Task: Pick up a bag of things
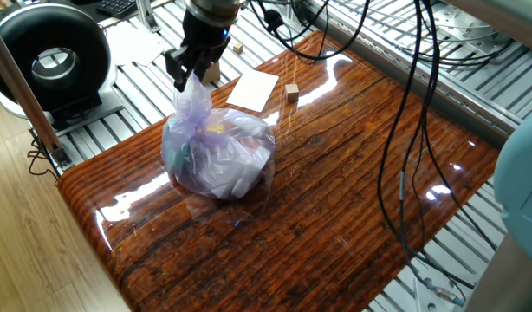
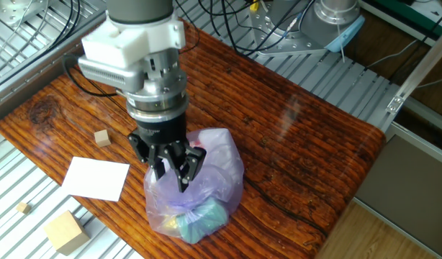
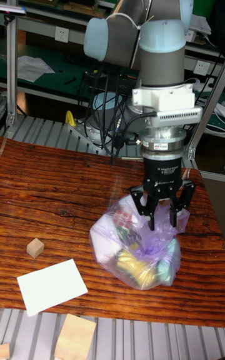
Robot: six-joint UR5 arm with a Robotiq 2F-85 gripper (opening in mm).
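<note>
The bag of things [image 1: 218, 152] rests on the wooden table [image 1: 335, 199] near its left end. It is thin pale-lilac plastic with teal, yellow and white items showing through [image 2: 203, 208] [image 3: 140, 260]. My gripper [image 1: 191, 76] points down at a slant over the bag's twisted top. Its fingers are spread on either side of that top, and lilac plastic shows between them in the tall fixed view. The gripper [image 2: 172, 173] [image 3: 161, 217] is open, and the bag lies settled on the table.
A white paper sheet [image 1: 253, 89] [image 2: 96, 178] and a small wooden cube [image 1: 292, 92] [image 2: 101, 137] lie beside the bag. A bigger wooden block [image 2: 66, 232] sits on the metal slats off the table's edge. Black cables [image 1: 413, 130] hang over the right half.
</note>
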